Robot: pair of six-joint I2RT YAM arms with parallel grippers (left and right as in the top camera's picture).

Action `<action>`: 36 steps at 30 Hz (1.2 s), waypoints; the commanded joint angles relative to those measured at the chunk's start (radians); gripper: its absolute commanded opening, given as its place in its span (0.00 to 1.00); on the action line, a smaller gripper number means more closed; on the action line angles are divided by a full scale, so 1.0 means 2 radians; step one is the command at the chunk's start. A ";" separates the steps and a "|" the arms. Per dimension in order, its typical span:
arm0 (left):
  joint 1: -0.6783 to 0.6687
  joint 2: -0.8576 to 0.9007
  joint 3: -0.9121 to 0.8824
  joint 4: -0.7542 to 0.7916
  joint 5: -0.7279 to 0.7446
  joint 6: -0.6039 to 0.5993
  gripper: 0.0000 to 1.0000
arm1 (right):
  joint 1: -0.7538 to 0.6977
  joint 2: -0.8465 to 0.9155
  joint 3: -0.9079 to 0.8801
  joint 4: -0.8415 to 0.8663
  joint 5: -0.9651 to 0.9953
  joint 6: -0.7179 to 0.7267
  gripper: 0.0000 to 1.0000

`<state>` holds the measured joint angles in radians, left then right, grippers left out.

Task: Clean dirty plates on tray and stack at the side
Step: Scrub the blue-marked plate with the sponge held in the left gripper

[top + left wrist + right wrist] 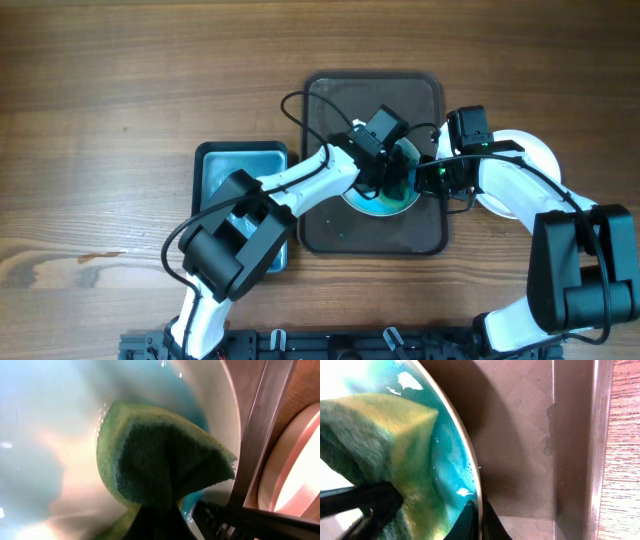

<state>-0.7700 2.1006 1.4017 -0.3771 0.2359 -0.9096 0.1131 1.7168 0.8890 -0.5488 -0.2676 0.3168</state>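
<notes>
One white plate (382,205), wet with blue smear, is on the dark brown tray (330,110). My left gripper (393,166) is shut on a green sponge (165,465), which presses on the plate's face (60,475). My right gripper (426,178) is shut on the plate's right rim (470,475), one finger on each side of the edge. The right wrist view shows the sponge (375,435) on the blue-smeared surface and the tray floor (520,435) beside it. A white plate (535,150) lies on the table right of the tray, partly under my right arm.
A blue-lined rectangular basin (240,165) stands left of the tray, partly covered by my left arm. The tray's raised rim (575,440) runs close to the right gripper, with wooden table (625,435) beyond it.
</notes>
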 commanded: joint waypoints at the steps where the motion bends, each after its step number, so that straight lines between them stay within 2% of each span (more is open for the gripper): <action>1: 0.036 0.014 -0.005 0.006 -0.101 0.072 0.04 | 0.007 0.014 -0.008 -0.007 0.017 -0.014 0.05; 3: 0.051 0.013 -0.005 -0.015 -0.153 0.097 0.04 | 0.007 0.014 -0.008 -0.009 0.017 -0.014 0.04; 7: 0.070 0.008 0.004 -0.100 -0.230 0.100 0.04 | 0.007 0.014 -0.008 -0.012 0.017 -0.014 0.04; 11: 0.069 0.005 0.004 -0.148 -0.224 0.115 0.04 | 0.007 0.014 -0.008 -0.010 0.017 -0.014 0.04; 13: 0.063 0.005 0.004 -0.165 -0.203 0.123 0.04 | 0.007 0.014 -0.008 -0.010 0.017 -0.014 0.04; 17: 0.044 0.005 0.004 -0.160 -0.096 0.134 0.04 | 0.007 0.014 -0.008 -0.010 0.017 -0.015 0.04; 22: 0.018 0.011 0.001 -0.085 0.068 0.130 0.04 | 0.007 0.014 -0.008 -0.010 0.017 -0.015 0.04; 26: -0.006 0.022 -0.004 -0.031 0.125 0.099 0.04 | 0.007 0.014 -0.008 -0.010 0.017 -0.015 0.04; 30: -0.023 0.033 -0.005 -0.056 0.134 0.100 0.04 | 0.007 0.014 -0.008 -0.012 0.017 -0.015 0.04; 36: 0.002 0.031 -0.005 -0.120 0.100 0.099 0.04 | 0.007 0.014 -0.008 -0.012 0.017 -0.015 0.04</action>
<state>-0.7776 2.1189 1.4250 -0.5171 0.4088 -0.6968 0.1272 1.7176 0.8890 -0.5755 -0.2878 0.3088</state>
